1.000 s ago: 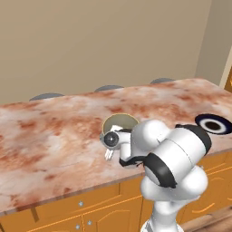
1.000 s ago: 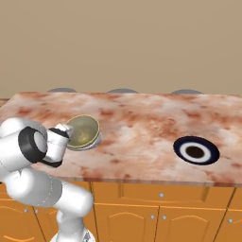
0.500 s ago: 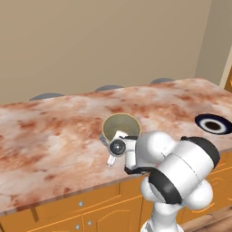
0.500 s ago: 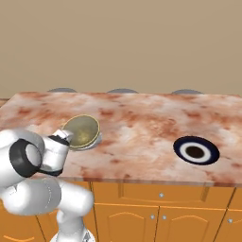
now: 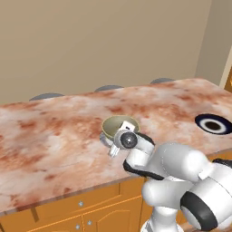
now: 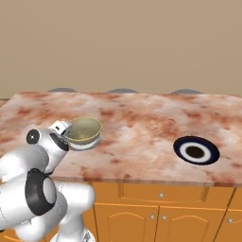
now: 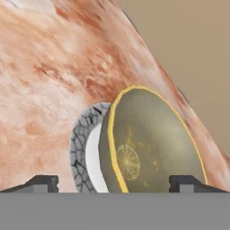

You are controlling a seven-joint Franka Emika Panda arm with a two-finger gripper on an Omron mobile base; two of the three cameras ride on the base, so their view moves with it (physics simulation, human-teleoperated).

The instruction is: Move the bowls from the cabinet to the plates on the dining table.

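Nearest the cameras, the white arm [image 5: 181,176] rises in front of the orange cupboard base [image 6: 160,208] and bends forward over the counter [image 5: 50,136] edge. The jaws [image 7: 112,183] stand spread wide, one tip at each lower corner of the hand view, with nothing pinched between them; the bowl [image 7: 148,143] lies in the line of sight between the tips, apart from both. In the left base view the hand [image 5: 124,140] sits just beside the bowl's near rim.

The bowl, olive-grey with a yellowish rim, rests upright on the pale plate [image 7: 87,148], whose grey patterned rim shows past the bowl's edge. In the right base view the bowl [image 6: 83,130] sits on that plate [image 6: 87,144] near the counter's front edge, toward its left side.

Farther along the marbled counter, well apart from the bowl, lies the dark plate [image 6: 195,151] with its white ring, bare on top.

Beyond the far edge of the counter, three rounded grey tops [image 6: 122,90] show in a row, too little of them visible to tell what they are. A plain beige wall [image 6: 123,42] closes the scene.
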